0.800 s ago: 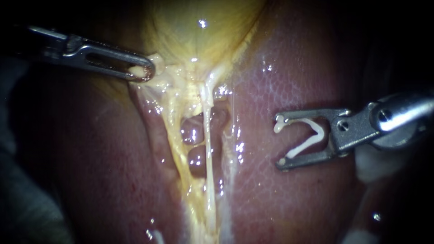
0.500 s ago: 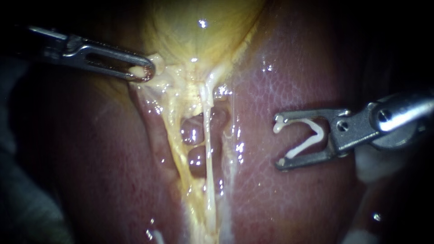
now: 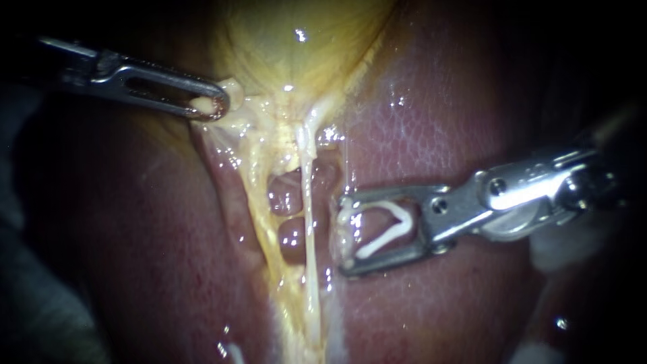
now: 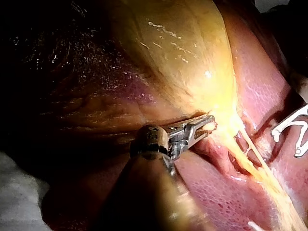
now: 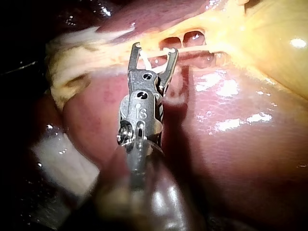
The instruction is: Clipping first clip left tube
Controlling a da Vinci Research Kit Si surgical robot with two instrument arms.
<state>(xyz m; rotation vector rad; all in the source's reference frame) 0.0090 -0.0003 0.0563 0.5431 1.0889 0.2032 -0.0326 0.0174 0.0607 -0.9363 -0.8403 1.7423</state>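
Of two tubes counted, the left tube (image 3: 259,216) was stretched taut for clipping by the left instrument (image 3: 212,104), its end effector closed on the gallbladder (image 3: 296,40) above that tube, while the right instrument (image 3: 342,236), end effector spread wide holding one clip (image 3: 403,217), was poised short of it, beside the right tube (image 3: 310,222).

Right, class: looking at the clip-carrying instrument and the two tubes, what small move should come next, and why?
Probably advance the right instrument a little, past the thin right tube, until its open clip straddles the left tube. The jaws' tips sit just short of the right tube, with nothing yet inside the clip, so closing now would catch no tube.
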